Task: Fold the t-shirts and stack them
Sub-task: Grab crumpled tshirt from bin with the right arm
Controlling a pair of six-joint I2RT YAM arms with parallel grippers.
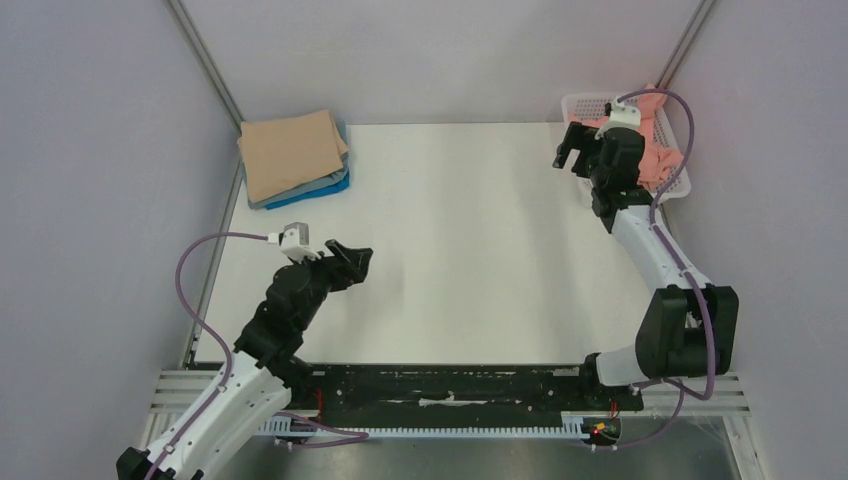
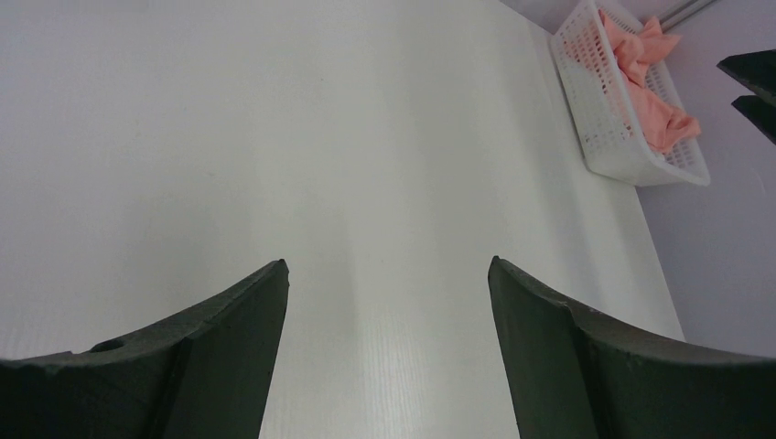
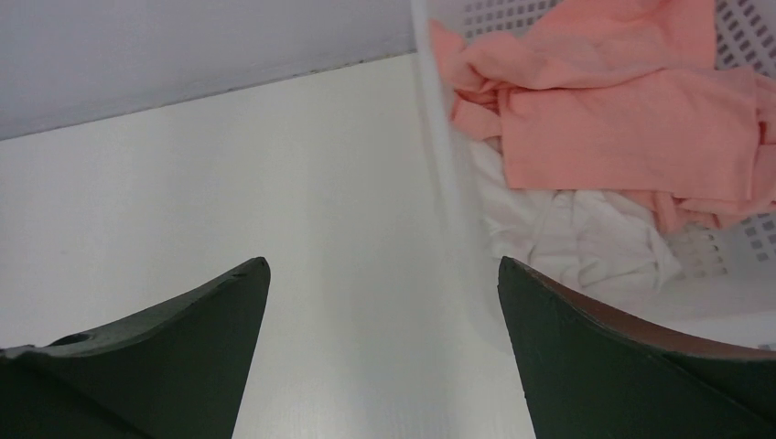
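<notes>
At the far-right corner | right gripper (image 3: 384, 265) spread wide, empty, at the left wall of white plastic mesh basket (image 3: 441, 155) | crumpled salmon-pink cloth t-shirt (image 3: 622, 128) inside, rightward past that wall | left gripper (image 2: 389, 265) likewise parted, mid-table, well apart | folded tan-topped t-shirt stack (image 1: 290, 155) far-left.

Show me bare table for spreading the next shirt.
The middle of the white table is bare, from the folded tan, grey and blue t-shirt stack far left to the white plastic mesh basket far right. Crowded: the basket corner, with the crumpled salmon-pink t-shirt and the right hand.
</notes>
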